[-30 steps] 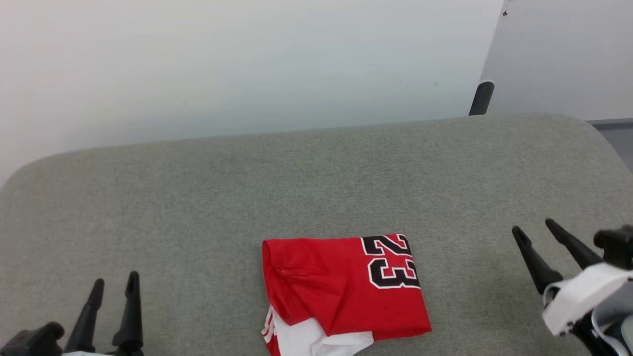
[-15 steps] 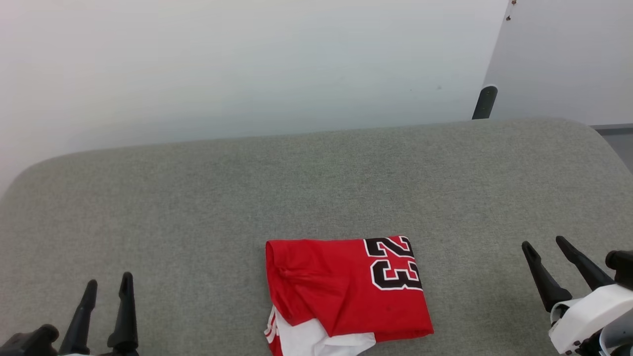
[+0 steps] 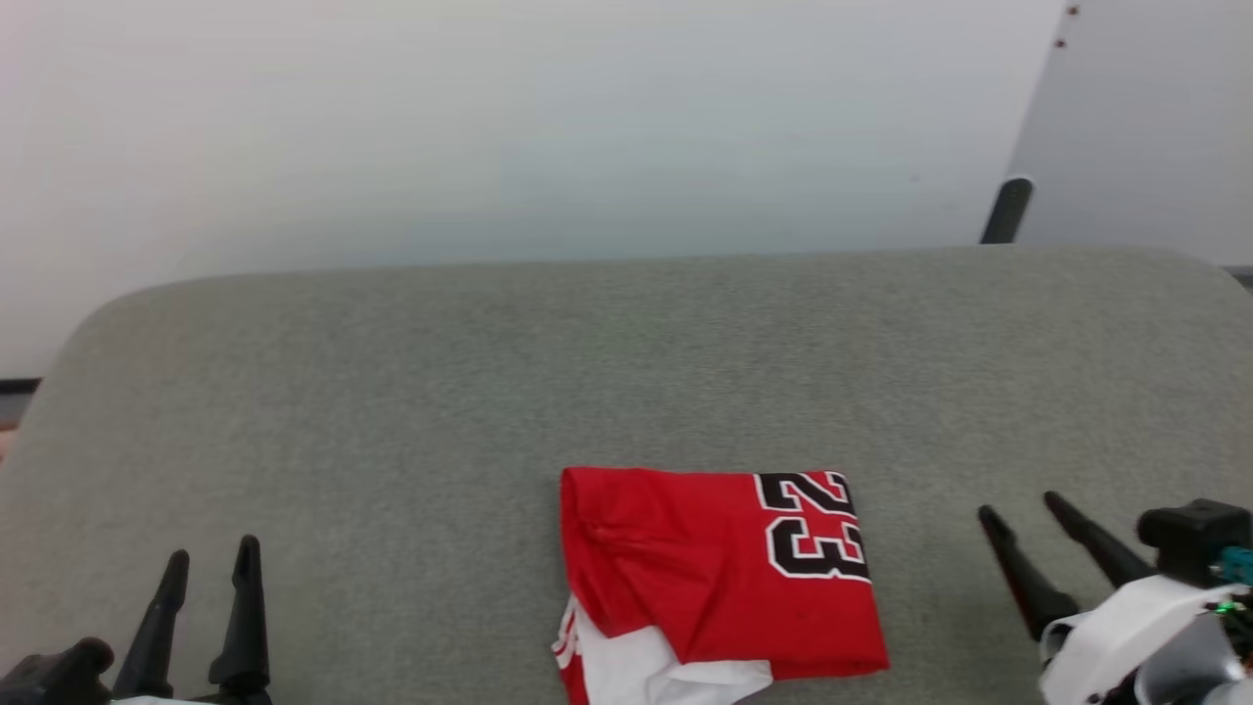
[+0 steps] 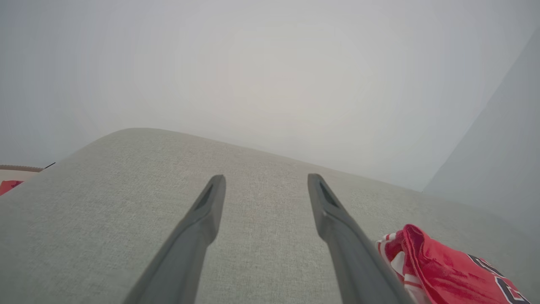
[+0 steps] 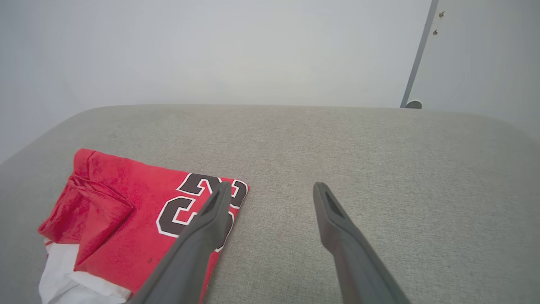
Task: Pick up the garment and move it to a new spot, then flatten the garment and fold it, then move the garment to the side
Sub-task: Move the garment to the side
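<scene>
Folded garment (image 3: pixel 719 578) lies flat at 6 o'clock on the grey surface (image 3: pixel 489 372), "23" print up. Flanking it, left gripper (image 3: pixel 213 548) at 8 o'clock and right gripper (image 3: pixel 1018 504) at 4 o'clock. Both are spread wide, empty and clear of it.

Garment (image 3: pixel 724 578) cut off at btm edge, head view; right gripper (image 5: pixel 272 186) finger covers part of its print; red scrap (image 4: pixel 7 186) at left-wrist edge, maybe cloth
</scene>
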